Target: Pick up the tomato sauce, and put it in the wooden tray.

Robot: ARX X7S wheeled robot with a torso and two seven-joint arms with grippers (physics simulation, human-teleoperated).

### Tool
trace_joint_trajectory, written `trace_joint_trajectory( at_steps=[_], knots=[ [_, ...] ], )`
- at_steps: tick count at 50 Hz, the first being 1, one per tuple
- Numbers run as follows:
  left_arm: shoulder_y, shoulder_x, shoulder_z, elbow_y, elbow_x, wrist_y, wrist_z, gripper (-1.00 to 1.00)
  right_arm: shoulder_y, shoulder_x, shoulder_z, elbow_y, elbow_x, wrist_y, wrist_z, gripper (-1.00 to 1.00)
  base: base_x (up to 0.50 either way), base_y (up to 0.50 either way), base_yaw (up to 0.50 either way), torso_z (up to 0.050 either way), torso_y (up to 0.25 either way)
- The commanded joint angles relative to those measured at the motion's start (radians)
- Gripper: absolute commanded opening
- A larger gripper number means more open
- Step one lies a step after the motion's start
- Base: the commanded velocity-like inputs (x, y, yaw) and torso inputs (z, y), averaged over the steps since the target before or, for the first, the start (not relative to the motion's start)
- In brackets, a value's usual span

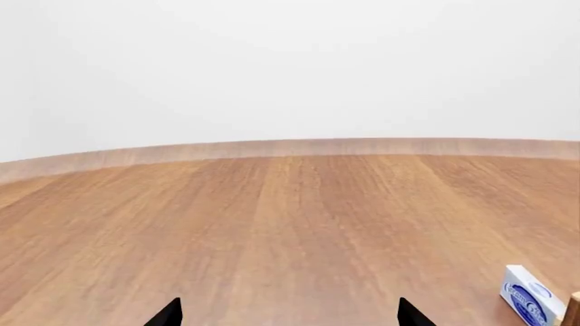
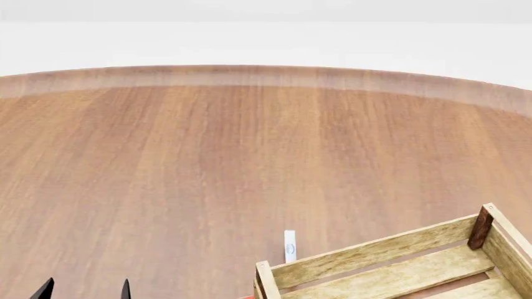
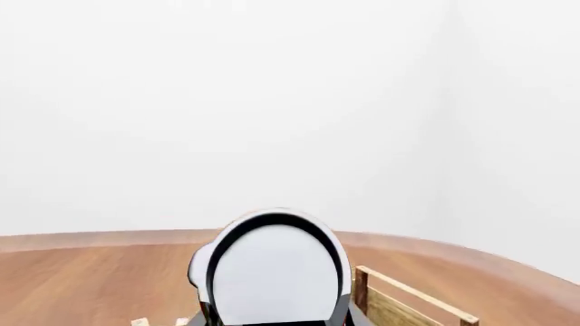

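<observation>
The tomato sauce shows best in the right wrist view, end-on and very close: a pale round top with a dark rim, filling the lower middle of the picture. Only a little of its red can be seen, at the bottom edge of the head view. It sits up off the surface with dark slivers of the right claw hugging both sides of it at the picture's lower edge, so I judge that claw to be closed on the can and carrying it, though the fingers themselves are almost wholly hidden.

Just beyond the can in that view is a corner post and side slat of the wooden tray. From the head view the tray lies at the near right of the brown surface, and what shows of its floor holds nothing. All but a red edge of the can is out of that picture, and so is the right claw.

Just beside the tray's far wall stands a small white box with blue print, also seen from the left wrist. The left claw hangs low at the near left, its two dark tips well apart and holding nothing.

By my reckoning the pick-up is done and the can is close to the tray. Carrying it over the slats, lowering and letting go are left.
</observation>
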Motion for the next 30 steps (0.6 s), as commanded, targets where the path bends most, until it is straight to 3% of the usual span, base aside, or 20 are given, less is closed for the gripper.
trace_joint_trajectory(
  at_steps=[1, 11, 30],
  knots=[
    [-0.001, -0.002, 0.004, -0.001, -0.002, 0.002, -0.002, 1.00, 0.025, 0.016, 0.038, -0.077, 0.041, 0.076, -0.010, -1.00, 0.00, 0.00, 0.00, 0.000, 0.000],
    [-0.004, -0.003, 0.006, -0.011, -0.004, 0.011, -0.001, 1.00, 0.125, 0.029, 0.095, -0.106, 0.248, 0.158, -0.053, -1.00, 0.00, 0.00, 0.00, 0.000, 0.000],
    [-0.005, -0.007, 0.012, -0.009, -0.008, 0.009, -0.006, 1.00, 0.176, 0.039, 0.153, -0.167, 0.289, 0.259, -0.037, -1.00, 0.00, 0.00, 0.00, 0.000, 0.001]
  ],
)
